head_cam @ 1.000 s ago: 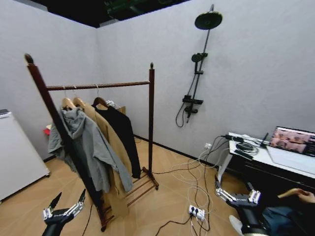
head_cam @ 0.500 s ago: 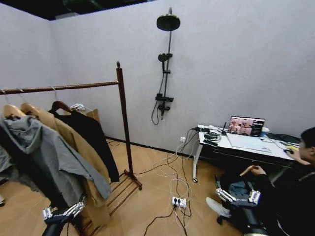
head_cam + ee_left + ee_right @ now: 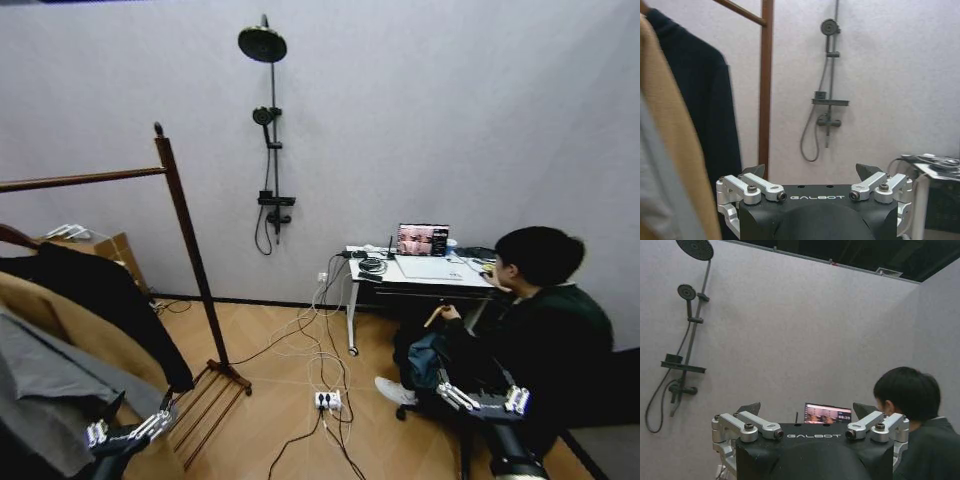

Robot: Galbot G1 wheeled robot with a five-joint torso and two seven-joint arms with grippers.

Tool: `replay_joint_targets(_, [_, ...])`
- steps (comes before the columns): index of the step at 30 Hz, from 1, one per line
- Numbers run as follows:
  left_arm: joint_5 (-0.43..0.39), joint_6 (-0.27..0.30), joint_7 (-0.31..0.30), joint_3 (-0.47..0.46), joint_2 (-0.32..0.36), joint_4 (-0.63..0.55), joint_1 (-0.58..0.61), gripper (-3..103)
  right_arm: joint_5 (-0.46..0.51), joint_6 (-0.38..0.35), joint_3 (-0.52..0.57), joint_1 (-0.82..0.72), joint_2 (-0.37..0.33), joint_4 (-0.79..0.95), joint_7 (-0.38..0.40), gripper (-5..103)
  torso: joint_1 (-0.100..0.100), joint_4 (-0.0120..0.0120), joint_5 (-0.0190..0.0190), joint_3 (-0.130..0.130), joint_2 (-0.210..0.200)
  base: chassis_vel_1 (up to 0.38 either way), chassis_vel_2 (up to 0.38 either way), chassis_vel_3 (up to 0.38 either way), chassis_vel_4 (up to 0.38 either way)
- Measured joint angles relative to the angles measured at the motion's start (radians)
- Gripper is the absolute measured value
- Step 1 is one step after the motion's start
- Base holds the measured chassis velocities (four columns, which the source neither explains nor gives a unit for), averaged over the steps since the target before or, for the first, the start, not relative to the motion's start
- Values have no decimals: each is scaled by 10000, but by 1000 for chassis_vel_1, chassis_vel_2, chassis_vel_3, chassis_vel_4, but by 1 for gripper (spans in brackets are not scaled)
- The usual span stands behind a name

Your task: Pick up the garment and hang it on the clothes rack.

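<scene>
The black garment (image 3: 105, 300) hangs from the top rail of the clothes rack (image 3: 190, 250), closest to its right-hand post. In the left wrist view the garment (image 3: 710, 110) shows beside the rack's post (image 3: 766, 85). My left gripper (image 3: 138, 415) is held low in front of the hanging clothes, open and holding nothing. The same gripper (image 3: 811, 172) points toward the rack's post and the wall. My right gripper (image 3: 478, 395) is low on the right, open and holding nothing. It (image 3: 807, 410) faces the wall and a seated person.
A tan coat (image 3: 70, 340) and a grey sweatshirt (image 3: 40, 400) hang beside the garment. A person (image 3: 540, 330) sits at a desk (image 3: 420, 275) with a laptop (image 3: 423, 240). Cables and a power strip (image 3: 328, 400) lie on the floor. A shower fixture (image 3: 270, 130) is on the wall.
The whole head view has swung to the right, so the camera has turned. The rack now sits at the left edge and the seated person is in full view. Both grippers stay open.
</scene>
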Motion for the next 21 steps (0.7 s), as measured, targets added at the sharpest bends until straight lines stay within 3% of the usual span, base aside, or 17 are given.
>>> replay_joint_targets(21, [0, 0, 1, 1, 0, 0, 0, 100, 0, 0, 0, 0, 0, 0, 0, 100, 0, -4, 1, 0, 1, -108, -115, -106, -110])
